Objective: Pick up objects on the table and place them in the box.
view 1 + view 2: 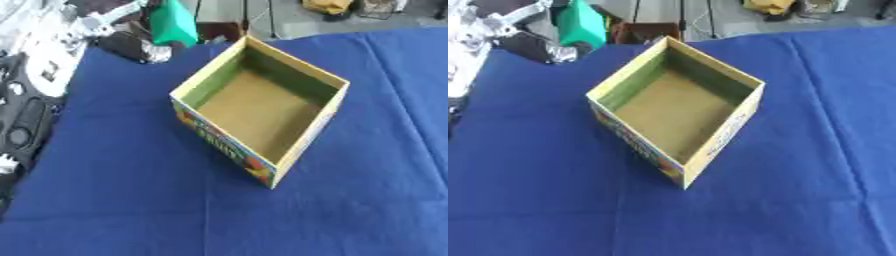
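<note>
An open cardboard box (319, 131) with yellow rims and a printed, colourful front wall stands in the middle of the blue cloth, one corner turned toward me. Its brown floor is bare. My left arm comes in from the upper left corner, and the black and silver left hand (131, 46) hangs over the table's far left edge, just left of the box's far corner. A green object (172, 22) sits right against the top of that hand, above the table's edge. Blur hides how the hand meets it. My right hand shows in neither view.
The blue cloth (131, 200) covers the whole table and has soft creases. My black and white left arm runs along the left edge. Beyond the far edge is grey floor with stand legs and a yellow thing (328, 6).
</note>
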You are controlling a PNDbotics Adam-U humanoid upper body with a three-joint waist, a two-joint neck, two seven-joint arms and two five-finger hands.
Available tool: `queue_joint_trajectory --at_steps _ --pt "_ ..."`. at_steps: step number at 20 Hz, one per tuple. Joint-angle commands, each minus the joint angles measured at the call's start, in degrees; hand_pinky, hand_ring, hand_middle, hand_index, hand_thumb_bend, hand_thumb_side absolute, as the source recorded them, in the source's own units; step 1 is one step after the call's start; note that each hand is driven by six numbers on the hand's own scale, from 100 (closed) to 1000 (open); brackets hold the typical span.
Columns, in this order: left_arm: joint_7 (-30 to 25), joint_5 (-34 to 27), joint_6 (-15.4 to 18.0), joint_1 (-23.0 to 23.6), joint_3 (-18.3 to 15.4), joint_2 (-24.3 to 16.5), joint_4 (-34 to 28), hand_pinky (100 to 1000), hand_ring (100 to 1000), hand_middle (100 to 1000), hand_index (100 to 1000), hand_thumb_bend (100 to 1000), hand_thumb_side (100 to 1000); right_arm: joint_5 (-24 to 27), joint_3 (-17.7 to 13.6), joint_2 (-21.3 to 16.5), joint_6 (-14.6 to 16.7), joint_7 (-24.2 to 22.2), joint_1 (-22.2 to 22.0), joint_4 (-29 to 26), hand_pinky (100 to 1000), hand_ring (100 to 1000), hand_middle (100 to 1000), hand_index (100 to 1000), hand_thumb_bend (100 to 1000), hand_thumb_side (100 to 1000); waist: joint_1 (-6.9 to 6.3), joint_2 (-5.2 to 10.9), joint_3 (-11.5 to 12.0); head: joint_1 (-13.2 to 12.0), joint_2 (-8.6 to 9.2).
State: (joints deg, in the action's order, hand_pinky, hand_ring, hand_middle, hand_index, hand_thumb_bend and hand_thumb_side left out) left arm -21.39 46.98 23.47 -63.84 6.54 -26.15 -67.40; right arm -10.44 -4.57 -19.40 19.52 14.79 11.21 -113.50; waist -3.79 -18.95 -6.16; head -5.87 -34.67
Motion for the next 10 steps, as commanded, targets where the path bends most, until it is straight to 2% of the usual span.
queue_joint_trajectory --at_steps 1,10 --pt "1.6 4.2 -0.9 -1.4 0.3 1.3 -1.4 478 508 364 564 100 661 1.2 -0.1 -0.8 -0.3 0.5 1.2 -1.1 850 859 726 837 100 756 0.19 0.79 -0.2 -0.5 0.54" --pt "4.4 14.3 0.5 -0.7 2.6 6.0 -0.9 479 503 358 567 100 659 2.3 0.2 -0.5 -0.5 0.6 2.6 -1.1 850 859 724 836 100 753 0.20 0.24 -0.8 -0.9 1.17"
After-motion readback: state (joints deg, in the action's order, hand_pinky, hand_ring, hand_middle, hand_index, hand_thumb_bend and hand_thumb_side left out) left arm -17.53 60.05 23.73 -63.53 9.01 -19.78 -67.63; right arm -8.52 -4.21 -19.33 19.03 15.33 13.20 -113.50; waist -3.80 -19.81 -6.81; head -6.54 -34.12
